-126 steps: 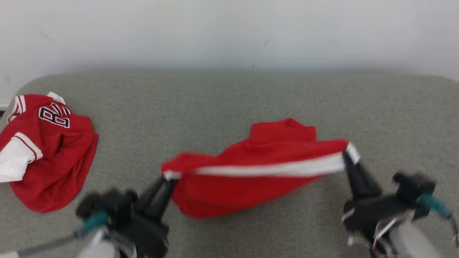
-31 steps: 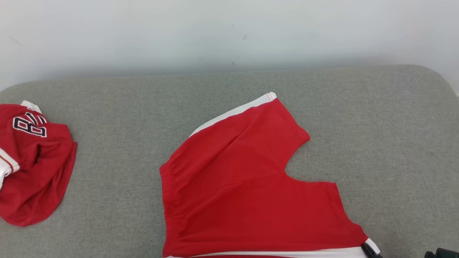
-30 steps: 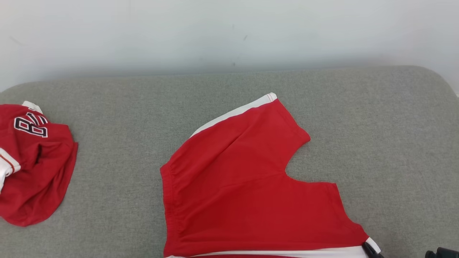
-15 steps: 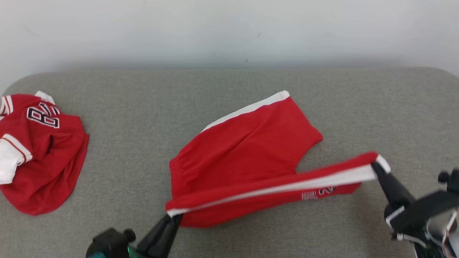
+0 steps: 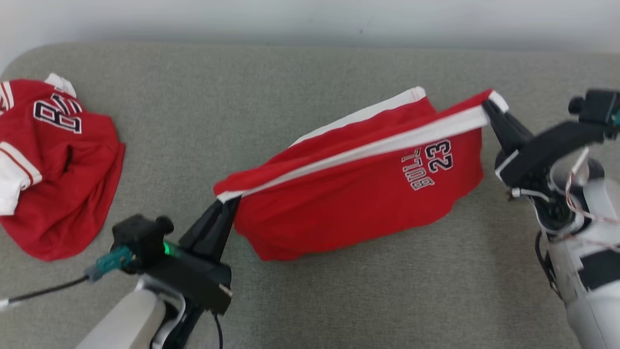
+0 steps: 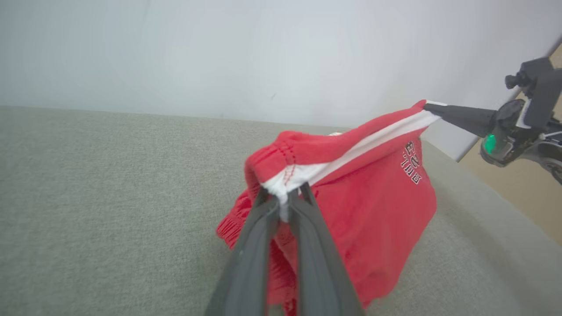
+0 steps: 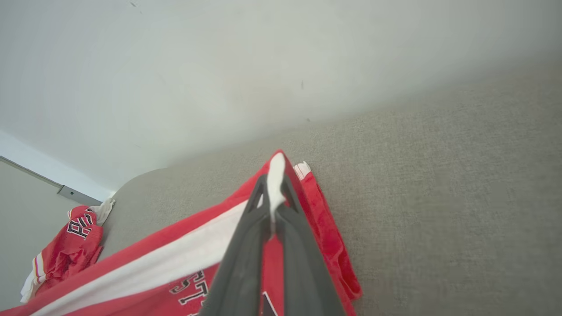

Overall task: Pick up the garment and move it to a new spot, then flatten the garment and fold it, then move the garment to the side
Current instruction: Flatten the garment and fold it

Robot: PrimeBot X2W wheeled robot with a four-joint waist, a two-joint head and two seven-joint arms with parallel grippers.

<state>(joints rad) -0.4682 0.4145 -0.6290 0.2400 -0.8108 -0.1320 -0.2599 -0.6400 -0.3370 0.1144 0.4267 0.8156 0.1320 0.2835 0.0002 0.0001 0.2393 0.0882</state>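
Between both tight pincers [image 5: 229, 202] [image 5: 487, 108], red shorts [image 5: 348, 198]

Bare indoor test room; reads as a robotics lab, not a home. Evidence noted:
- Plain white wall [image 6: 175, 52], only small scuffs on it, runs straight behind the desk [image 5: 310, 87].
- Desk is padded in grey woven fabric, corners rounded.
- Pale tan floor [image 6: 527, 188] past the desk's end; white skirting [image 7: 44, 169] at the wall's foot.
- Sports kit as working material: red shorts [image 5: 339, 208] and a crumpled red jersey [image 5: 63, 194].
- Loose wires [image 5: 574, 177] exposed on my right arm.
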